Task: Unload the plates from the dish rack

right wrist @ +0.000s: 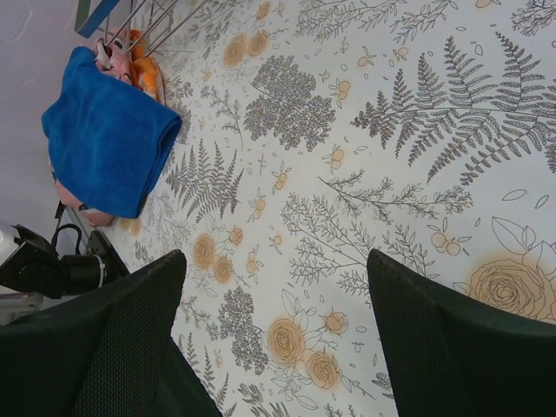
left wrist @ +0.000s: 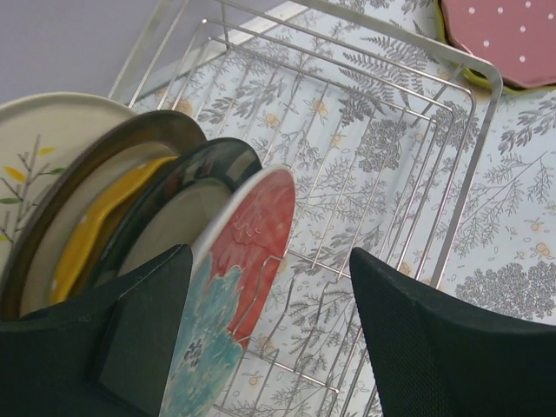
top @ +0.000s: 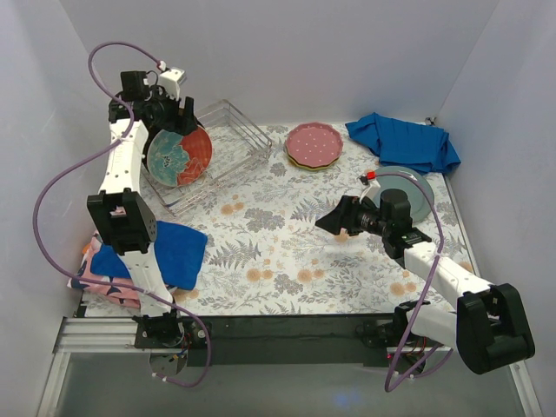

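Note:
The silver wire dish rack (top: pixel 236 139) stands at the back left. Several plates stand on edge at its left end. The teal-red floral plate (top: pixel 179 155) is the front one. In the left wrist view the cream sprig plate (left wrist: pixel 39 148), a dark-rimmed plate (left wrist: pixel 130 143), a yellow plate (left wrist: pixel 95 226), a dark glossy plate (left wrist: pixel 208 169) and the floral plate (left wrist: pixel 252 234) stand in the rack (left wrist: pixel 486 82). My left gripper (top: pixel 184 122) (left wrist: pixel 269 339) is open just above them, the floral plate's rim between its fingers. My right gripper (top: pixel 334 221) (right wrist: pixel 274 339) is open and empty above the tablecloth.
A pink dotted plate (top: pixel 314 143) (left wrist: pixel 504 39) lies on a lime-green plate right of the rack. A grey-teal plate (top: pixel 415 189) lies at the right. Blue cloths lie at the back right (top: pixel 404 143) and front left (top: pixel 178 252) (right wrist: pixel 104 148).

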`<state>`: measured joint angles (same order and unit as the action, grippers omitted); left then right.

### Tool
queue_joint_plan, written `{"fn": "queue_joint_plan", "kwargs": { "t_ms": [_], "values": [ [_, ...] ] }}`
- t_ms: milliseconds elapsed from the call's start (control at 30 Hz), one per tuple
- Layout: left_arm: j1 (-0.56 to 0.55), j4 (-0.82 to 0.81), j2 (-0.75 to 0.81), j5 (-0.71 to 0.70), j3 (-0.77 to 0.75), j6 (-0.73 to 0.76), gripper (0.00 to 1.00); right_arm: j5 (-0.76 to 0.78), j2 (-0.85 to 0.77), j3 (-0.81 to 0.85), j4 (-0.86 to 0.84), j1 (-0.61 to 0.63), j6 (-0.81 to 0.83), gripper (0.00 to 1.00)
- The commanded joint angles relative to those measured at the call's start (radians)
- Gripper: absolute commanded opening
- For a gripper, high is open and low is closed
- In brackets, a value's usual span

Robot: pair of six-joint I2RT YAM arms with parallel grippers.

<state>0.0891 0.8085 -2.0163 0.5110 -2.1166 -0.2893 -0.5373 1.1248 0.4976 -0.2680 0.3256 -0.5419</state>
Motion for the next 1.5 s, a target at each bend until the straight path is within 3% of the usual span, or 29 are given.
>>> {"fn": "queue_joint_plan", "kwargs": {
  "t_ms": [0, 300, 967, 1100, 1200, 1467],
  "values": [
    [-0.023, -0.003, 0.033, -0.069, 0.041, 0.024, 0.70, -0.026, -0.017, 0.050, -0.043, 0.013, 0.022, 0.89],
    [-0.026, -0.078, 0.076, -0.143, 0.124, 0.036, 0.68, -0.024, -0.030, 0.050, -0.043, 0.027, 0.025, 0.88],
    [-0.038, -0.009, 0.181, -0.259, 0.228, -0.037, 0.63, -0.043, -0.017, 0.067, -0.045, 0.061, 0.026, 0.88],
    [-0.049, -0.055, 0.229, -0.302, 0.317, 0.010, 0.63, -0.046, -0.023, 0.068, -0.045, 0.064, 0.026, 0.88],
    [-0.064, -0.078, 0.254, -0.361, 0.354, 0.036, 0.56, -0.038, -0.028, 0.068, -0.045, 0.064, 0.026, 0.88],
    [-0.114, -0.124, 0.294, -0.408, 0.415, 0.105, 0.56, -0.041, -0.020, 0.073, -0.045, 0.069, 0.025, 0.88]
  ]
}}
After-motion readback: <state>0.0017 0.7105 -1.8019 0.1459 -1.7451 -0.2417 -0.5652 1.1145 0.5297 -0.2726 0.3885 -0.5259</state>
